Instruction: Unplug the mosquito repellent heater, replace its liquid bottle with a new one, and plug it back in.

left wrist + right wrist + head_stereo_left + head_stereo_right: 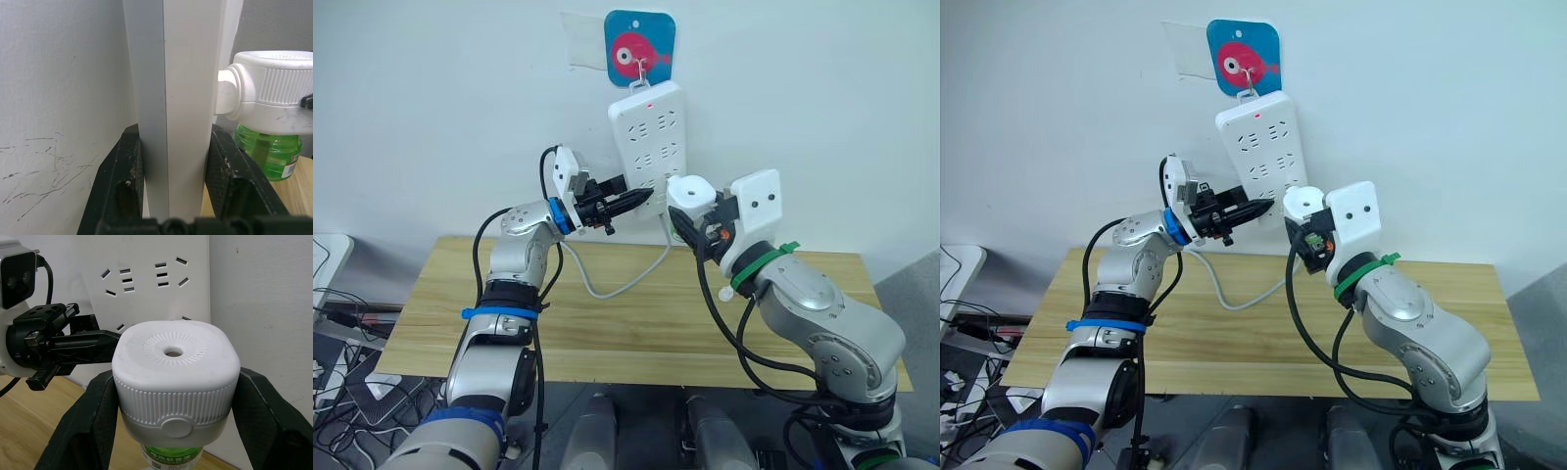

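My left jaws (641,199) clamp the power strip (648,137) edge, right jaws (171,401) grip the light, probably slippery heater (175,369) by its ribbed sides.

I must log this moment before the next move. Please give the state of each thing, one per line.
mosquito repellent heater: plugged into the strip, green bottle fitted below.
power strip: hanging on the wall, red light on.
left gripper: jaws shut on the power strip's edge.
right gripper: jaws around the heater's sides.
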### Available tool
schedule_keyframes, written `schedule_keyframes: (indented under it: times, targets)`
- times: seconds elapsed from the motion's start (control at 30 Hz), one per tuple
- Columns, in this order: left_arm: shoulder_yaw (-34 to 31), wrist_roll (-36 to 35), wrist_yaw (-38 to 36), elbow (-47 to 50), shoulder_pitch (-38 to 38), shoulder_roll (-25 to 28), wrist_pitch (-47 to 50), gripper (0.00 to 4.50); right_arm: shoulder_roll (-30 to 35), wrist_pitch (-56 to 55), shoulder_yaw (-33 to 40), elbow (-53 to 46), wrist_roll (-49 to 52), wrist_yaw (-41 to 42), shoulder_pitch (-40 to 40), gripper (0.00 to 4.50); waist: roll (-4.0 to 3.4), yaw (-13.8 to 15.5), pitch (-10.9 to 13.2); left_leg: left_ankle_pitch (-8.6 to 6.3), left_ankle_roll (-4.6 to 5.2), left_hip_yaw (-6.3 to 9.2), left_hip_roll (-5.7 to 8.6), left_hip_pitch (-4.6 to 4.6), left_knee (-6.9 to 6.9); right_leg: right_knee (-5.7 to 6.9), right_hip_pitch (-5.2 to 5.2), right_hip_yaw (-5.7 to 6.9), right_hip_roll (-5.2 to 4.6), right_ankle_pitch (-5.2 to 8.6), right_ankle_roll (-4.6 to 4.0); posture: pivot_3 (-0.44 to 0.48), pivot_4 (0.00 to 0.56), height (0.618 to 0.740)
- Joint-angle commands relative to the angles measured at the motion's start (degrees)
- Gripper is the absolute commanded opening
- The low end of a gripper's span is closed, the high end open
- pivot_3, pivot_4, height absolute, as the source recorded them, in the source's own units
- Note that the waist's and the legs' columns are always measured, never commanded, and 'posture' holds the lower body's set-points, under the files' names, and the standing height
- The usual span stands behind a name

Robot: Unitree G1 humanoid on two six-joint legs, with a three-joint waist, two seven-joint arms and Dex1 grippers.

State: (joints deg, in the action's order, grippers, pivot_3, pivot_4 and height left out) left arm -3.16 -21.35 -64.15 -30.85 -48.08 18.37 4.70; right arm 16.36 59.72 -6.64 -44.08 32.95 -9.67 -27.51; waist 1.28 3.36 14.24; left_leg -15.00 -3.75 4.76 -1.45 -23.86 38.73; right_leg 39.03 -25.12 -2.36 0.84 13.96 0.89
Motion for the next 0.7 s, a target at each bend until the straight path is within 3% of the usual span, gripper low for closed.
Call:
schedule_keyframes:
  times: [0.03, 0.43, 0.7]
  targets:
    - [1.4, 0.1, -1.5, 3.3, -0.3, -0.5, -1.0, 1.36, -0.5, -0.2, 1.7, -1.8, -1.1, 1.0, -1.9, 2.9, 0.0, 0.0, 0.0, 0.0, 0.0, 0.0, 0.0, 0.0, 0.0, 0.0, 0.0, 0.0, 0.0, 0.0, 0.0, 0.205, 0.212, 0.74]
    - [1.7, 0.6, -1.8, 3.0, -0.7, -1.0, -1.6, 1.36, 0.5, 4.0, -0.7, 1.3, -6.4, 3.0, -6.6, 2.9, 0.0, -0.1, 0.0, 0.0, 0.0, 0.0, 0.0, -0.01, -0.01, 0.0, -0.01, 0.0, 0.0, 0.0, 0.0, 0.198, 0.223, 0.74]
    - [1.5, 0.3, -2.1, 3.0, -0.8, -1.5, -1.1, 1.36, -4.7, 0.3, -1.6, 6.2, -9.9, 3.7, -7.1, 2.9, 0.0, -0.3, 0.0, 0.0, 0.0, 0.0, -0.02, -0.01, -0.01, 0.03, -0.05, 0.0, 0.01, 0.0, 0.0, 0.198, 0.223, 0.74]
